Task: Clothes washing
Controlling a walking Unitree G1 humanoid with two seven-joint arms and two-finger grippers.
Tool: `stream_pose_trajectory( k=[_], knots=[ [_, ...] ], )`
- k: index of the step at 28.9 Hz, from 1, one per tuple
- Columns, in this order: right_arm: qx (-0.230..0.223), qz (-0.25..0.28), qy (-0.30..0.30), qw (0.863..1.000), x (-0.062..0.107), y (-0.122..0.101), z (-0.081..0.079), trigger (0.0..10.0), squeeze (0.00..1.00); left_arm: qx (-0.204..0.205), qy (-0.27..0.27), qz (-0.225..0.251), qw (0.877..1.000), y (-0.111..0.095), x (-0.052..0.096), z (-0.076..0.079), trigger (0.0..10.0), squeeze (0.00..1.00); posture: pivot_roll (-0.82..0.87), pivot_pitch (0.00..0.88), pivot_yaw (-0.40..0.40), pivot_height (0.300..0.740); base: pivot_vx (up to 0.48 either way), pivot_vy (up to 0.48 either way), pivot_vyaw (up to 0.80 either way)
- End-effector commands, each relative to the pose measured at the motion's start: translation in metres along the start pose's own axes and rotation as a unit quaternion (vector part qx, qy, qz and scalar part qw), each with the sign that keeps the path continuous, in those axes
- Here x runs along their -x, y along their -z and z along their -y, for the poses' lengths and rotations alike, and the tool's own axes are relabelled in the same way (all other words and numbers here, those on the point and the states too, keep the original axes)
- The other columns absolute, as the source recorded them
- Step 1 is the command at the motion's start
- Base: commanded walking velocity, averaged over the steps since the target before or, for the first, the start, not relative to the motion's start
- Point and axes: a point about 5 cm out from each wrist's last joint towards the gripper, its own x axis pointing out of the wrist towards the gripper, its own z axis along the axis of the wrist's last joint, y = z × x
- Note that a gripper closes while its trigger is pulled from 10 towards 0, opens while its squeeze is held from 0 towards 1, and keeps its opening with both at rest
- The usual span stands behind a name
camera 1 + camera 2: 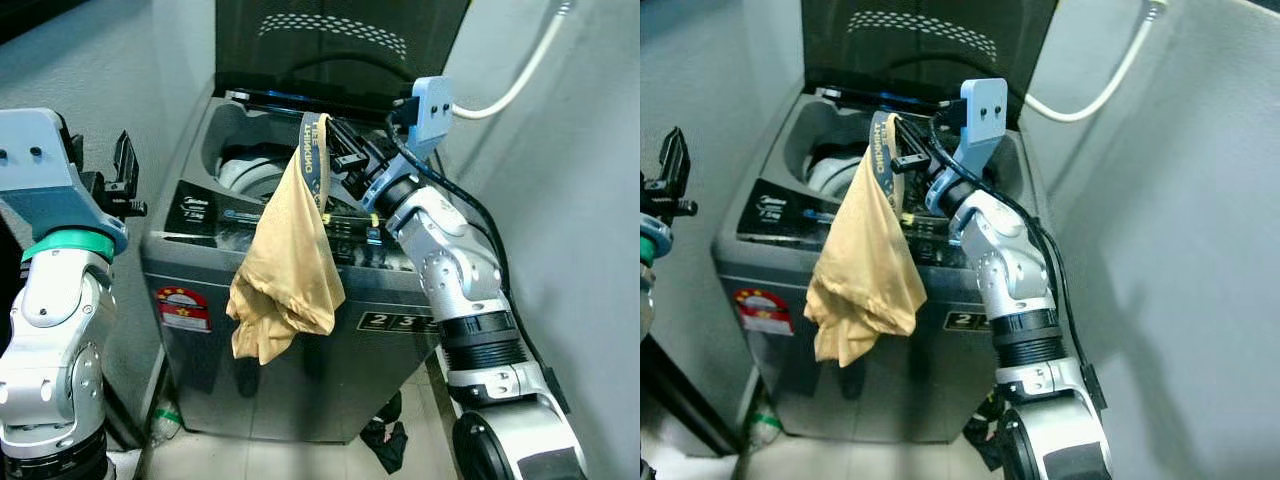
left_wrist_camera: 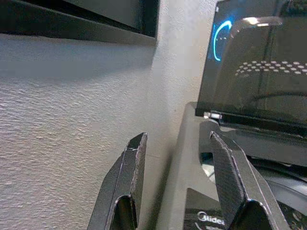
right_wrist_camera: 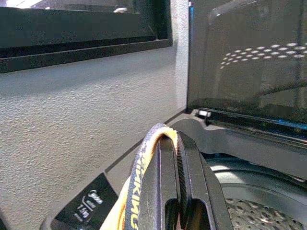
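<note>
A grey top-loading washing machine [image 1: 300, 340] stands against the wall with its dark lid [image 1: 330, 40] raised and its drum [image 1: 250, 175] exposed. My right gripper [image 1: 335, 150] is shut on the dark waistband of a tan garment [image 1: 285, 270], which hangs over the machine's front panel. In the right wrist view the fingers [image 3: 175, 177] pinch the waistband [image 3: 139, 182] above the drum. My left gripper [image 1: 125, 180] is raised left of the machine, open and holding nothing; its fingers [image 2: 129, 182] point toward the wall and the lid.
Grey walls close in on both sides of the machine. A white hose [image 1: 520, 70] runs along the right wall. A dark cloth [image 1: 385, 440] lies on the floor at the machine's right foot, and a pale object [image 1: 165, 420] sits at its left foot.
</note>
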Motion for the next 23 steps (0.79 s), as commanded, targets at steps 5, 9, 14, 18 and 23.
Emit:
stream_pose_trajectory(
  k=[5, 9, 14, 18, 23],
  knots=[
    [0.023, -0.025, 0.004, 0.999, -0.003, 0.004, 0.001, 10.0, 0.00, -0.032, -0.016, -0.058, 0.998, 0.018, 0.002, -0.007, 10.0, 0.00, 0.17, 0.000, -0.064, 0.740, 0.000, 0.000, 0.00],
    [0.033, -0.016, 0.020, 0.999, -0.004, 0.000, 0.005, 10.0, 0.00, -0.041, -0.011, -0.065, 0.997, 0.020, 0.000, -0.007, 10.0, 0.00, 0.17, 0.000, -0.064, 0.740, 0.000, 0.000, 0.00],
    [0.013, 0.100, 0.126, 0.987, -0.006, -0.040, 0.031, 10.0, 0.00, -0.047, 0.016, -0.051, 0.997, 0.015, -0.012, 0.000, 10.0, 0.00, 0.15, 0.006, -0.014, 0.740, 0.000, 0.000, 0.00],
    [0.029, 0.094, 0.142, 0.985, -0.001, -0.043, 0.039, 10.0, 0.00, -0.050, 0.045, -0.051, 0.996, 0.016, -0.018, 0.010, 10.0, 0.00, 0.14, 0.018, 0.040, 0.740, 0.000, 0.000, 0.00],
    [0.038, 0.063, 0.121, 0.990, 0.008, -0.027, 0.033, 10.0, 0.00, -0.054, 0.060, -0.049, 0.996, 0.016, -0.022, 0.015, 10.0, 0.00, 0.13, 0.019, 0.066, 0.740, 0.000, 0.000, 0.00]
  ],
)
